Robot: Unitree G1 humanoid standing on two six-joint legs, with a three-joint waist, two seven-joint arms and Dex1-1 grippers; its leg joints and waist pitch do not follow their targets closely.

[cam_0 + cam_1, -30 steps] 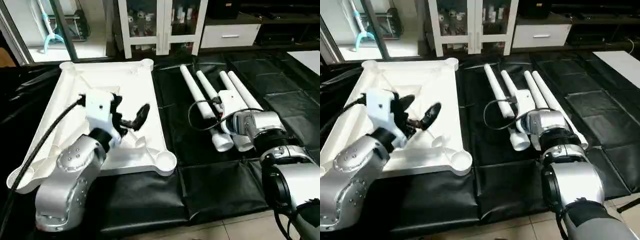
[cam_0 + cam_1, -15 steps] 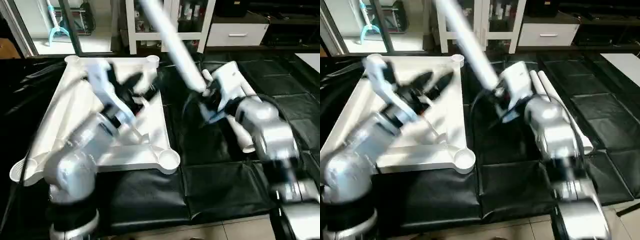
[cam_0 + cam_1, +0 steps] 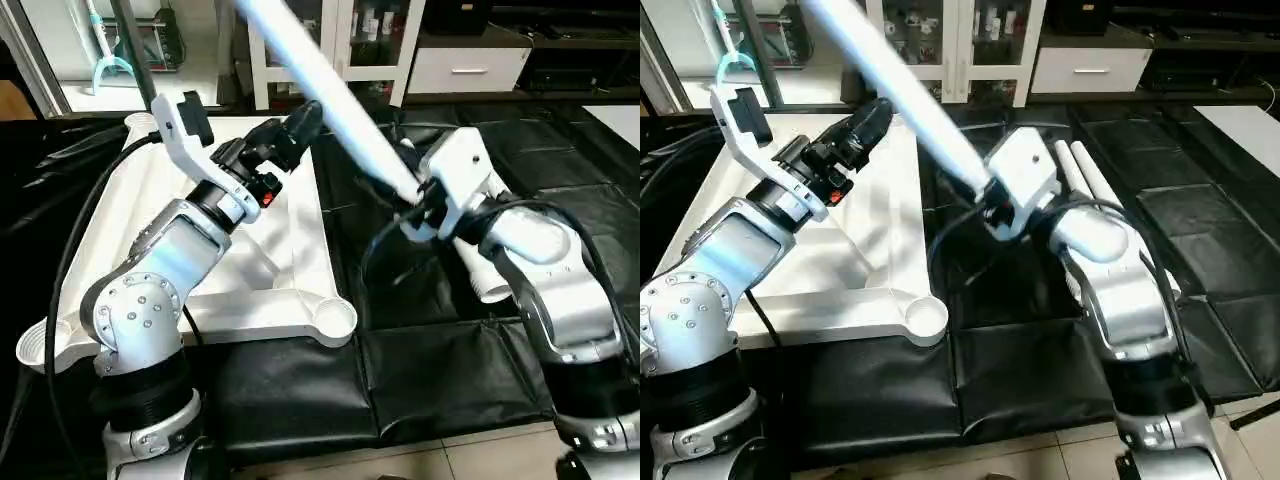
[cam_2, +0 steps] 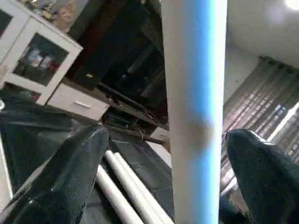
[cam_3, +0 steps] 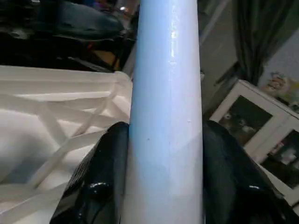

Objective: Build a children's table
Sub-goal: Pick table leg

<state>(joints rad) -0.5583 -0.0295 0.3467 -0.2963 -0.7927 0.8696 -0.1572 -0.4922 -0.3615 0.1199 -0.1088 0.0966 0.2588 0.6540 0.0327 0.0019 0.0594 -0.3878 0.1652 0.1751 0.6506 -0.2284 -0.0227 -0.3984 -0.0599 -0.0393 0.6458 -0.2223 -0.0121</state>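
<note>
Leg point(image 3: 330, 85), one of the four white tapered tubes, is being held up off the mat by the right gripper point(image 3: 418, 195), slanting from the grip toward 11 o'clock, with its far end running out of the head view at the top edge. In the right wrist view, the two black fingers point(image 5: 105, 172) are pressing against opposite sides of the tube, partly closed around it. The left gripper point(image 3: 290, 130) is hovering at about 9 o'clock of the raised leg, over the far part of the tabletop point(image 3: 290, 250). In the left wrist view its fingers point(image 4: 70, 172) are standing wide apart on either side of the tube with a gap showing on each side, so they are gripping nothing. The tabletop is lying upside down on the black mat point(image 3: 430, 370), ribs up, with a round corner socket point(image 3: 333, 318) at its near right corner, at about 7 o'clock of the right gripper. Remaining legs point(image 3: 1090, 180) are lying side by side on the mat beyond the right arm, partly hidden by it. A white cabinet point(image 3: 380, 40) with glass doors is standing at 12 o'clock behind the mat.
</note>
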